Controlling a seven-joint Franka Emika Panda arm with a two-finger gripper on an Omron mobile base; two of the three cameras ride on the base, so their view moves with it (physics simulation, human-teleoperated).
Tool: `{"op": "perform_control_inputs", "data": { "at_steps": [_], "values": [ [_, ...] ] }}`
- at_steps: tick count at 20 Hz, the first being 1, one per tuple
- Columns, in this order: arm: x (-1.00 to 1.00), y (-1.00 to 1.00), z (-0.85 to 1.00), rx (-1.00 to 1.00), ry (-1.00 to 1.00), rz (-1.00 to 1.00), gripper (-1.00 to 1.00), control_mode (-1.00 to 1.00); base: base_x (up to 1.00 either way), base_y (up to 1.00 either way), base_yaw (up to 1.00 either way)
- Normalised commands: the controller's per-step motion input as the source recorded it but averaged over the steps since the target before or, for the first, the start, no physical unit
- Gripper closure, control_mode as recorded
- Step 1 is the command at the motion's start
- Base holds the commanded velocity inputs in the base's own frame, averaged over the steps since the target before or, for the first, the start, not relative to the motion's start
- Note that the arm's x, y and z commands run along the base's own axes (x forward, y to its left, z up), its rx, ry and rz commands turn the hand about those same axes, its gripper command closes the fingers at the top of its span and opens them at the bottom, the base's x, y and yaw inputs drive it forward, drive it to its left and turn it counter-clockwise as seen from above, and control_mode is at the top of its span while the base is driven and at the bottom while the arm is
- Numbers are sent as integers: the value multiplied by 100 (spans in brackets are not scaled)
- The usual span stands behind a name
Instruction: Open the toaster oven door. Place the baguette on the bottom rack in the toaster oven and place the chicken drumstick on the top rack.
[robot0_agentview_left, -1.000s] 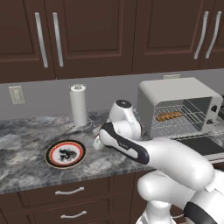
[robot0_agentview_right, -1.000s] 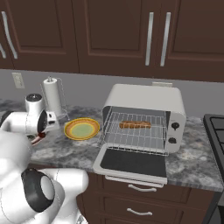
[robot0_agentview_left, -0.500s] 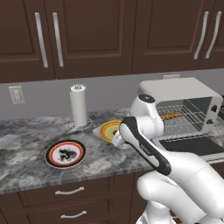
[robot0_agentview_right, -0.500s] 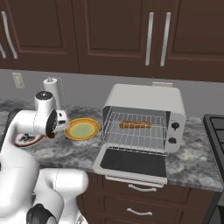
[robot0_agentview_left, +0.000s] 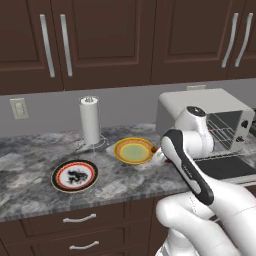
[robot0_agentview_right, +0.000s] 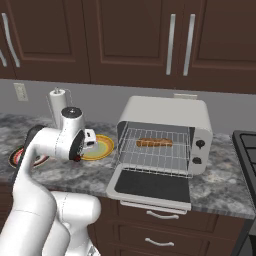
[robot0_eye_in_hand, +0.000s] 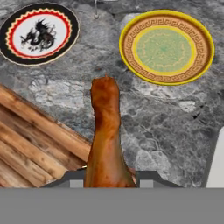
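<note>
We counted two plates, a yellow plate and a black-rimmed plate, one paper towel roll, and one baguette on a rack inside the toaster oven, door down. The gripper held one drumstick, clamped betw. fingers, above the counter nr the yellow plate.

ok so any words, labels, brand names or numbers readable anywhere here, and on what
None: no readable text in any view.
Toaster oven: no brand name or dial numbers visible on the white body or by its two black knobs.
Black-rimmed plate: a dragon picture, no lettering.
Yellow plate: a key-pattern border, no words.
Chicken drumstick in the gripper: unmarked.
</note>
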Motion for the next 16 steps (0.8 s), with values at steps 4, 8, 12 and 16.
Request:
{"op": "perform_control_inputs", "data": {
  "at_steps": [4,8,12,16],
  "values": [
    [9,-64,12,0,12,-5,100,-100,0,0,0],
    [11,-72,13,0,9,-5,100,-100,0,0,0],
    [18,-66,13,0,16,-7,100,-100,0,0,0],
    [27,-64,2,0,15,-6,100,-100,0,0,0]
  ]
}}
